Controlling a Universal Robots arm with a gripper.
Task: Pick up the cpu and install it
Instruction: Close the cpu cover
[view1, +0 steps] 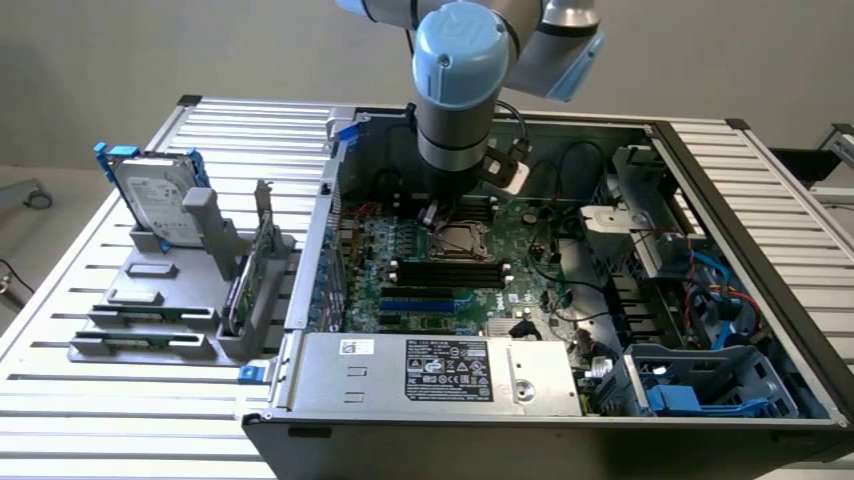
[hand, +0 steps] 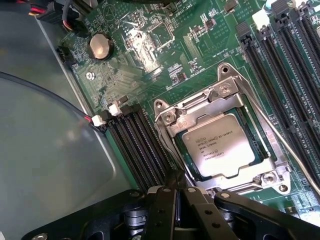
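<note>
The cpu (hand: 223, 145), a thin silver square with printed text, lies flat inside the metal-framed socket (hand: 222, 90) on the green motherboard (hand: 145, 40). My gripper (hand: 176, 181) is shut, its black fingers pressed together with the tips at the socket's edge near a corner of the cpu; nothing shows between them. In the exterior view the gripper (view1: 437, 213) hangs at a slight tilt inside the open computer case (view1: 721, 200), just over the socket (view1: 467, 241).
Black memory slots (hand: 137, 145) run beside the socket on both sides, and a coin battery (hand: 100, 46) sits further off. Cables (view1: 707, 290), a power supply (view1: 441, 370) and case walls ring the board. A hard drive with blue rails (view1: 158, 195) stands outside, at the exterior view's left.
</note>
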